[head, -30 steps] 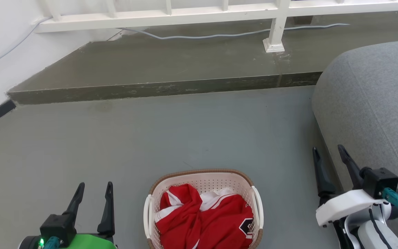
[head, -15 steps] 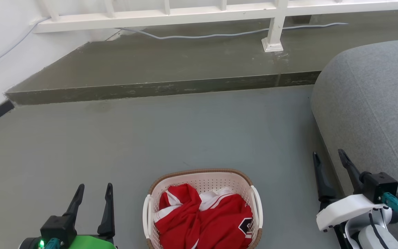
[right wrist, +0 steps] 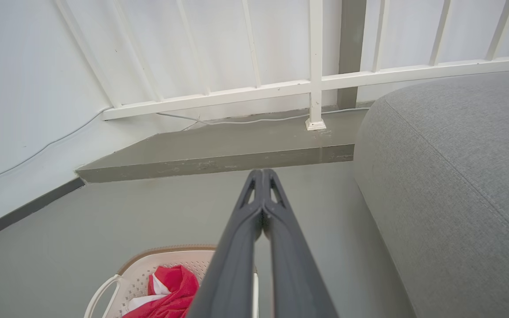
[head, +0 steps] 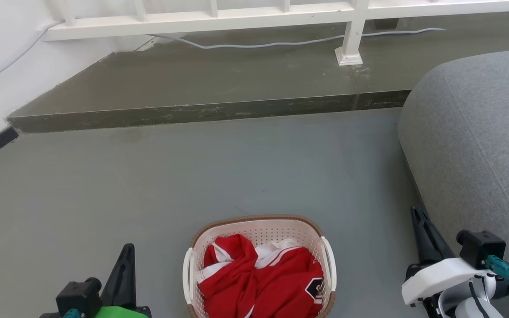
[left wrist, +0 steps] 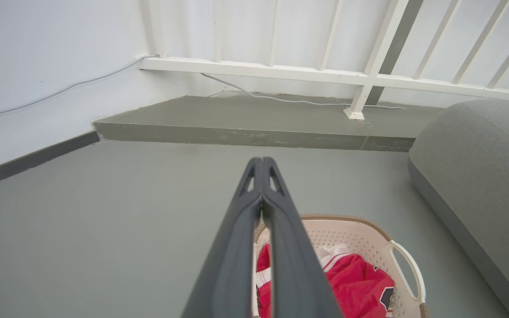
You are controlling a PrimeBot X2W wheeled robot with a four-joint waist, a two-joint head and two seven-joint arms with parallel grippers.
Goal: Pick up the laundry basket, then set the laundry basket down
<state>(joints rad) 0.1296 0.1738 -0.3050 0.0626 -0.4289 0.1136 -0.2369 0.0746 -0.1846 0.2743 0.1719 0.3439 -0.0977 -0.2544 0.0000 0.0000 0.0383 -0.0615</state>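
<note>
Grey floor (head: 254,176) carries everything, and nearest the robot stands the laundry basket (head: 259,217), upright and flat on that floor, well short of the step and clear of the sofa's foot. Red-and-white clothing (head: 259,282) lies heaped inside, below the brown rim. Its two white handles, one on the left side (head: 187,276) and one on the right (head: 330,269), each face an arm, which suits a two-armed lift.

The left gripper (head: 124,269) hangs near the left handle without touching it. The left wrist view shows its fingers (left wrist: 245,229) pressed together along their length with nothing between them. The right gripper (head: 424,234) sits farther out, between the basket and the sofa, and its tips (right wrist: 262,176) are likewise closed on nothing. Shut like this, each pair makes a slim wedge that I judge would pass through a handle loop.

A basket grounded with both arms free fits two stages equally: arms flanking it ahead of a lift, or arms drawn clear once it has been put down.

Beyond, the grey sofa (head: 480,154) bounds the floor's right edge. A raised step (head: 201,112) bounds the far edge, with a loose cable (head: 281,44) on it, below a white railing (head: 237,20)
</note>
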